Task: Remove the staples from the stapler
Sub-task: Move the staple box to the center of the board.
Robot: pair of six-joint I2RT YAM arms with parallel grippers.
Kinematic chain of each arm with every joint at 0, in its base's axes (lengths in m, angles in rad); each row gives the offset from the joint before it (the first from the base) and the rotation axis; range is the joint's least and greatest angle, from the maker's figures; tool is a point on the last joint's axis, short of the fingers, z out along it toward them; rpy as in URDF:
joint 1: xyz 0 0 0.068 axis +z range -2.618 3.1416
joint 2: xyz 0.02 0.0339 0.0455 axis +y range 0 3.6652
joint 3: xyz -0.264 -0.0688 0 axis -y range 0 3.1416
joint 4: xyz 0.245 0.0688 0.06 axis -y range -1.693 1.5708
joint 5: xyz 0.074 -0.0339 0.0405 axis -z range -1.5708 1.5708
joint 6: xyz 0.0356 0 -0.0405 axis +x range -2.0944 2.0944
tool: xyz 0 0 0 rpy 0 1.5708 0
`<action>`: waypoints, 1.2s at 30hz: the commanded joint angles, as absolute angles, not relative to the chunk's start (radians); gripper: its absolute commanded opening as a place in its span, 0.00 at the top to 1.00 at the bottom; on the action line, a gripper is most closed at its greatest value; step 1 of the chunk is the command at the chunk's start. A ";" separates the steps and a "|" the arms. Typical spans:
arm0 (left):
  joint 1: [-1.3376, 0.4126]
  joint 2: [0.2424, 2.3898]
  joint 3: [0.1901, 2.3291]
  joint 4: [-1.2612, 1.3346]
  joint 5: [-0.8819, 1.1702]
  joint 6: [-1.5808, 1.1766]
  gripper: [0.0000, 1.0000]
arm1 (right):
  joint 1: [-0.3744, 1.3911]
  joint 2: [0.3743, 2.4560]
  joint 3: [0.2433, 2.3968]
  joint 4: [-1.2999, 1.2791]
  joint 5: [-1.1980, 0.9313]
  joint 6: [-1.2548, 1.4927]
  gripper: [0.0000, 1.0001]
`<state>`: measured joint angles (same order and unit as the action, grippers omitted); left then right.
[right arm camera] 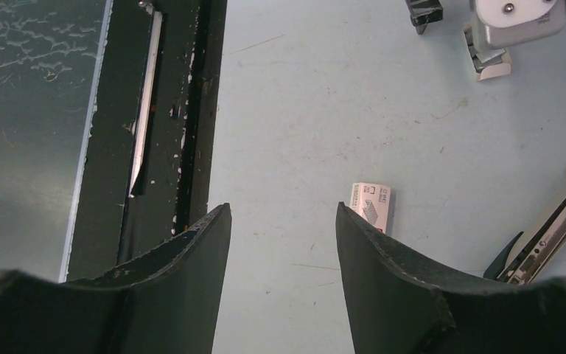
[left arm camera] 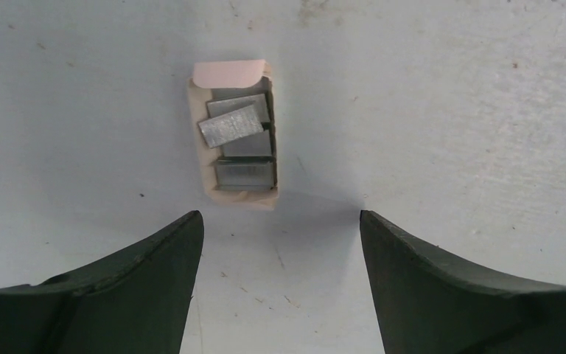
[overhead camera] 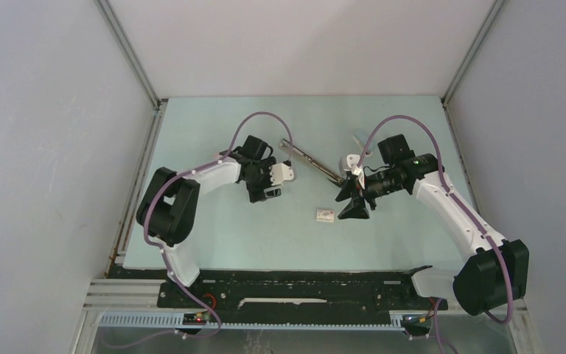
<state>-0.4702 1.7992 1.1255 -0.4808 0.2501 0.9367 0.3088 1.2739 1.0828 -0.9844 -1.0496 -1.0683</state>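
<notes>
The stapler (overhead camera: 311, 161), long, slim and silver, lies slanted on the table between the two arms. Its rail and black end show at the right edge of the right wrist view (right arm camera: 553, 228). Several silver staples (left arm camera: 230, 124) lie in a small pink-white open box (left arm camera: 239, 195), straight ahead of my left gripper (left arm camera: 280, 215). The left gripper (overhead camera: 264, 190) is open and empty, hovering over the table just short of that box. My right gripper (overhead camera: 354, 206) is open and empty (right arm camera: 284, 208), just short of the stapler's near end.
A small closed white-and-pink staple packet (right arm camera: 371, 206) lies on the table by the right gripper's right finger; it also shows in the top view (overhead camera: 325, 215). The black rail (right arm camera: 166, 118) at the table's near edge runs along the left of the right wrist view.
</notes>
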 commanded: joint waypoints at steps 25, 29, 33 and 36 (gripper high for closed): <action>-0.503 1.872 1.292 -0.541 0.179 0.918 0.19 | 0.300 1.269 1.092 -1.011 -1.080 -1.093 0.37; -0.503 1.886 1.307 -0.542 0.165 0.909 0.19 | 0.297 1.267 1.093 -1.012 -1.082 -1.094 0.37; -0.503 1.908 1.333 -0.558 0.156 0.903 0.20 | 0.294 1.264 1.092 -1.014 -1.085 -1.097 0.37; -0.504 1.915 1.343 -0.563 0.151 0.900 0.21 | 0.289 1.262 1.092 -1.017 -1.088 -1.101 0.36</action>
